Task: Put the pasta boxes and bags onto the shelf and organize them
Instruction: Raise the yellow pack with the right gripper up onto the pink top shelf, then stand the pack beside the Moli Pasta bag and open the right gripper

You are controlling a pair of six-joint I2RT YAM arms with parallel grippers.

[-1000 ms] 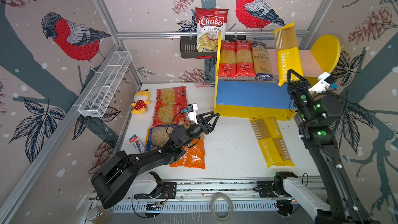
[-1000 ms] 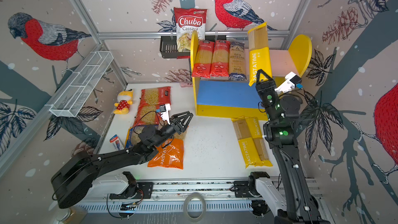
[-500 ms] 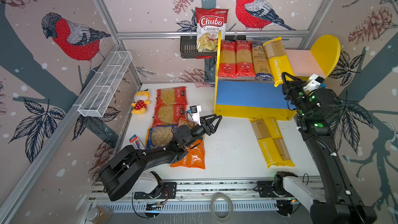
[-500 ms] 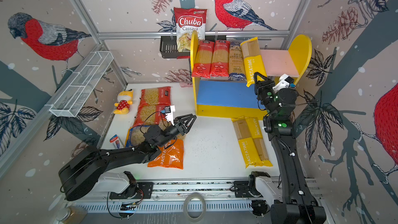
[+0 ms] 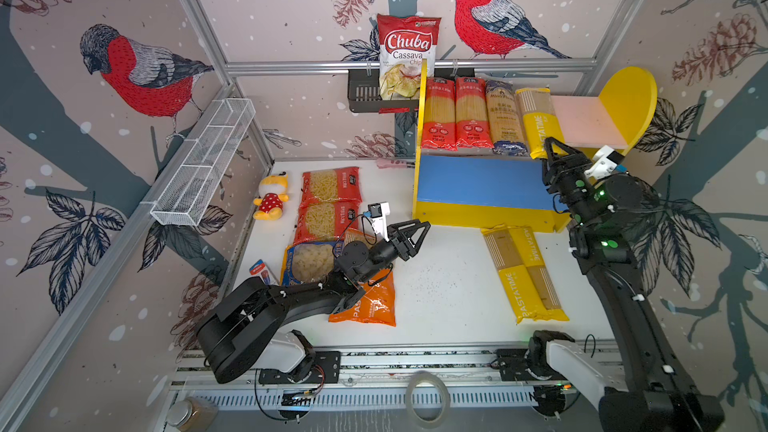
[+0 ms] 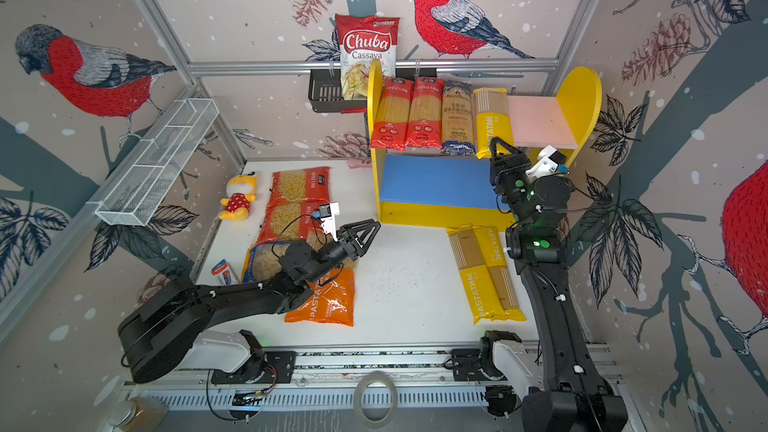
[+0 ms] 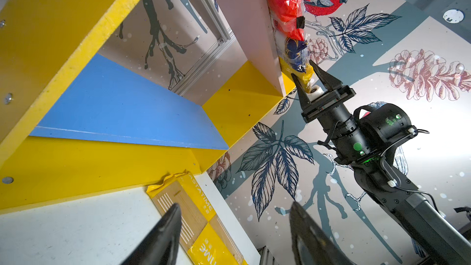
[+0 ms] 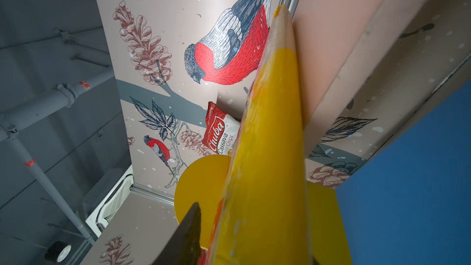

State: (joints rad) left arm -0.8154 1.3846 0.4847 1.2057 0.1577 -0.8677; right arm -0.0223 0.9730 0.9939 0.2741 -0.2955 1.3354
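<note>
Lying on the pink board (image 5: 582,120), the yellow-and-tan spaghetti pack (image 5: 539,120) seems glossy.

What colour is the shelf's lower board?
Blue lower board, clearest in a top view.

The yellow-sided shelf (image 5: 486,216) stands on the white table (image 5: 449,284), just ahead of the left claw (image 5: 419,240). On its pink upper board (image 5: 582,118) lie two red spaghetti packs (image 5: 438,114), a dark-blue spaghetti pack (image 5: 505,118) and a yellow PASTATIME pack (image 5: 538,122) whose overhanging end sits between the right claw's (image 7: 302,70) fingers. On the table below that claw, a pair of PASTATIME packs (image 5: 523,272) touches the shelf's base. Behind the left claw lie an orange macaroni bag (image 5: 374,305), a blue-yellow macaroni bag (image 5: 305,259), two red macaroni bags (image 5: 330,187) and a plush toy (image 5: 272,197).
</note>
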